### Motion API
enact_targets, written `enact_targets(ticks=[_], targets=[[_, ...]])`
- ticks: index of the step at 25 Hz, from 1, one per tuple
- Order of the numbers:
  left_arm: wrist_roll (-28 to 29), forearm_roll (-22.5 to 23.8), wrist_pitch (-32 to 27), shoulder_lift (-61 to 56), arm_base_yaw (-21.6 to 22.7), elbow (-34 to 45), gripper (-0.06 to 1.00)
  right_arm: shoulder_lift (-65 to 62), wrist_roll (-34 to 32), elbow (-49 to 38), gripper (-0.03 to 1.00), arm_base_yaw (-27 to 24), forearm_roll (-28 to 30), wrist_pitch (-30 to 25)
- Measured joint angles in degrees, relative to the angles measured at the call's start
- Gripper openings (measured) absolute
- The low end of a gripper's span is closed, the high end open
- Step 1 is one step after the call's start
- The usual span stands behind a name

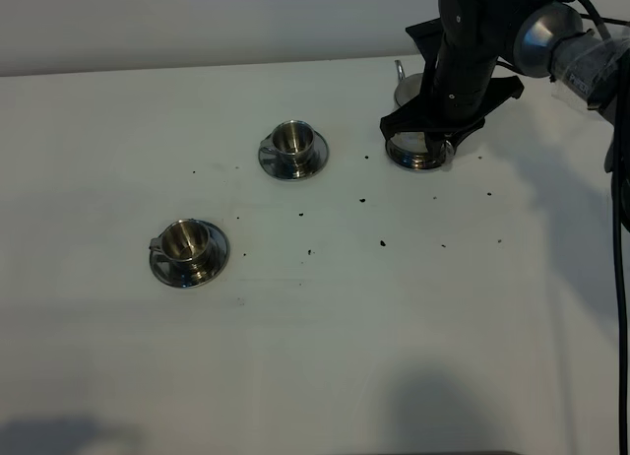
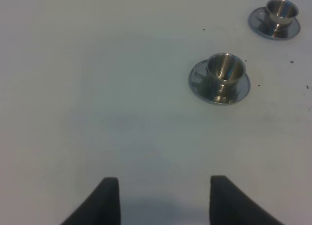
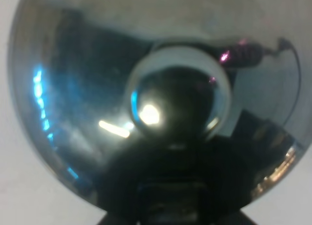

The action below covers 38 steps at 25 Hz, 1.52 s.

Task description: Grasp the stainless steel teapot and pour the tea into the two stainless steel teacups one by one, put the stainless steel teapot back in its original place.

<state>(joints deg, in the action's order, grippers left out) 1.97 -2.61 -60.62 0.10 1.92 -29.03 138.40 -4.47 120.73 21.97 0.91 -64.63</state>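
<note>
One pot [image 3: 63,98] seems to rest at 1 o'clock on the table [image 1: 315,357], almost wholly under the right gripper [image 1: 430,132]; whether those jaws are spread or pinching it I cannot tell. From the pot, the far cup [image 1: 293,138] lies at 9 o'clock and the near cup [image 1: 187,241] at 8. Over bare table the left gripper [image 2: 163,200] hangs empty, jaws spread. Both cups look dry inside, so both pours and the return probably remain.
</note>
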Motion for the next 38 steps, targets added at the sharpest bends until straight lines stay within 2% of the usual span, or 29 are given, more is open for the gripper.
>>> enact_targets(ticks=[16,20,24,32,38], targets=[[-0.1,0.0,0.0,0.0,0.0,0.0,0.45,-0.1,2.3,4.2,0.18,0.0,0.6,-3.2],[-0.1,0.0,0.0,0.0,0.0,0.0,0.45,-0.1,8.6,6.7,0.18,1.0,1.2,-4.3],[-0.1,0.0,0.0,0.0,0.0,0.0,0.45,-0.1,14.7,10.1,0.18,4.2,2.3,-4.4],[-0.1,0.0,0.0,0.0,0.0,0.0,0.45,-0.1,27.4,11.4,0.18,10.2,11.6,-5.8],[-0.1,0.0,0.0,0.0,0.0,0.0,0.45,0.1,33.1,11.4,0.18,12.8,17.3,-5.8]])
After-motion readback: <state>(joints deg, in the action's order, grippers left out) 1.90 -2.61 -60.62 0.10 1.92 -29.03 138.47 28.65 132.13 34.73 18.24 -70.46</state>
